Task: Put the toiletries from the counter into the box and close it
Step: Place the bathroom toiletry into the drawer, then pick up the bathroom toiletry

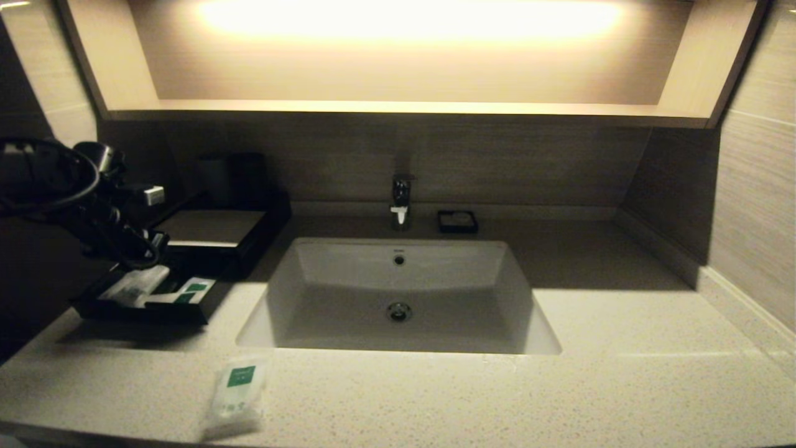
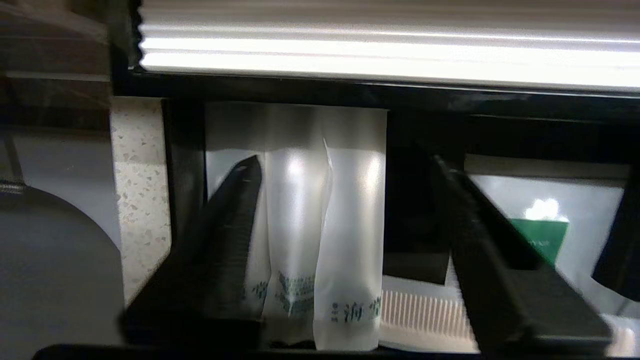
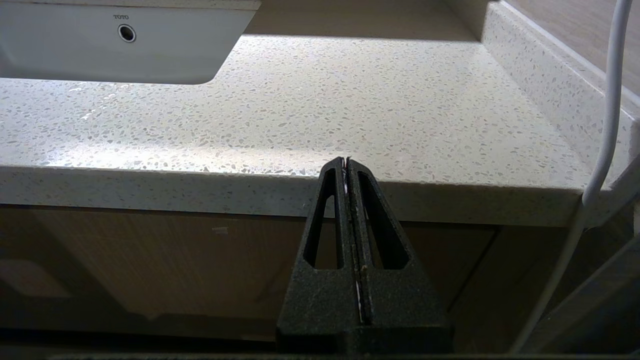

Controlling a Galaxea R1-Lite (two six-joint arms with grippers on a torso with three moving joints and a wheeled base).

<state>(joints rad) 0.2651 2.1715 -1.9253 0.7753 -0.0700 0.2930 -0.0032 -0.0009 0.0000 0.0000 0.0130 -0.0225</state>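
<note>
The black box [image 1: 211, 227] with its grey top panel stands at the left back of the counter [image 1: 622, 386], and its drawer tray [image 1: 93, 305] is slid out. Whitish packets [image 1: 134, 286] and a green-labelled packet [image 1: 193, 291] lie in the tray. My left gripper [image 1: 146, 249] hovers over the tray, open. In the left wrist view the gripper [image 2: 345, 160] straddles upright-looking whitish packets [image 2: 320, 225] without pinching them, beside a green-labelled packet [image 2: 540, 235]. A small squarish pouch [image 1: 239, 392] with a green label lies on the counter's front edge. My right gripper [image 3: 346, 162] is shut and empty, parked just in front of and above the counter's front edge [image 3: 350, 190].
The white sunken sink [image 1: 398, 292] fills the middle, with a faucet [image 1: 401, 199] behind it. A small black square dish [image 1: 458, 221] sits by the back wall. Dark cups [image 1: 233, 177] stand behind the box. A pale comb [image 2: 425, 312] lies in the tray.
</note>
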